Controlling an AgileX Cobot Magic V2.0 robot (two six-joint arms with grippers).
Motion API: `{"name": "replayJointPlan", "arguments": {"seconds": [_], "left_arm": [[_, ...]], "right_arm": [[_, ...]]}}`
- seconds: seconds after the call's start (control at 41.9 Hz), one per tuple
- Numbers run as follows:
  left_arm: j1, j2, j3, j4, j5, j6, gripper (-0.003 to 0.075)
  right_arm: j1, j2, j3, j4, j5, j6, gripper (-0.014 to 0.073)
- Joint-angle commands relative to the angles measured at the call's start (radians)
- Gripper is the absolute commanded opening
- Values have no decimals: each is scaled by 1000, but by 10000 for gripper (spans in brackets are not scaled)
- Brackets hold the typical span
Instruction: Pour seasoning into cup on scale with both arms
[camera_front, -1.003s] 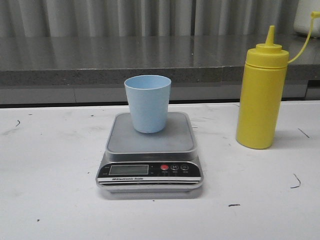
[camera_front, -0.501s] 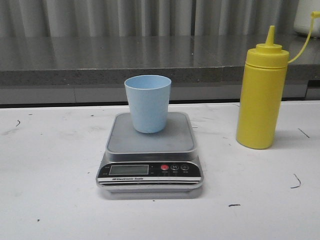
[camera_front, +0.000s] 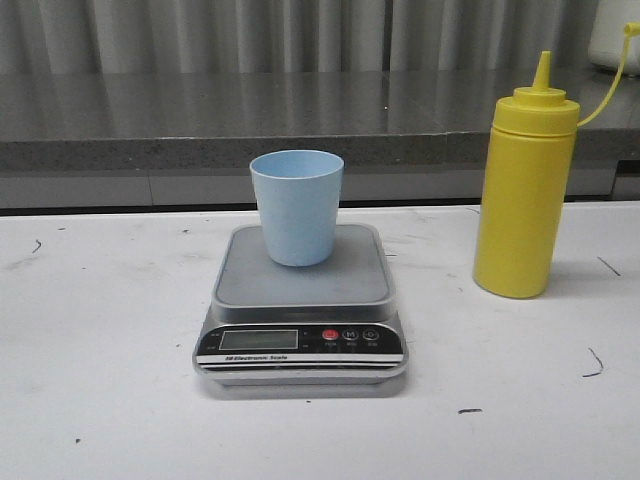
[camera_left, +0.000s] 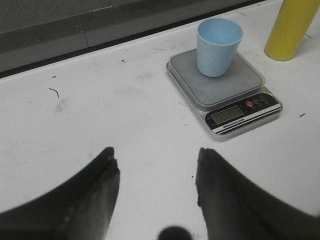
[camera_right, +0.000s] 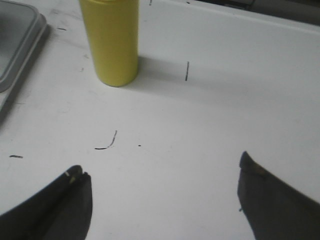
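The light blue cup (camera_front: 296, 206) stands upright on the steel platform of the silver-grey scale (camera_front: 300, 330) at the table's middle. The tall yellow seasoning bottle (camera_front: 524, 178) stands upright to the right of the scale, its cap strap hanging off to the right. Neither gripper shows in the front view. In the left wrist view my left gripper (camera_left: 156, 156) is open and empty over bare table, well short of the scale (camera_left: 235, 107) and cup (camera_left: 218, 46). In the right wrist view my right gripper (camera_right: 162, 167) is open wide and empty, short of the bottle (camera_right: 113, 40).
A grey stone counter ledge (camera_front: 250, 120) runs along the back of the white table (camera_front: 90, 380). A white object (camera_front: 615, 35) sits at the far right on the ledge. Small dark scuff marks (camera_front: 592, 365) dot the tabletop.
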Motion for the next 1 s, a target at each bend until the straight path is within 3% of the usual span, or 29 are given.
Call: {"name": "replayJointPlan", "arguments": {"seconds": [0.0, 0.334, 0.716, 0.979], "left_arm": [[1, 7, -25, -7, -72, -4, 355], [1, 7, -25, -7, -72, -4, 355], [1, 7, -25, -7, -72, -4, 355], [1, 7, -25, -7, -72, -4, 355]], "right_arm": [[44, 6, -36, 25, -80, -10, 614], [86, 72, -32, 131, -218, -10, 614], [87, 371, -23, 169, -411, -16, 614], [115, 543, 193, 164, -983, 22, 614]]}}
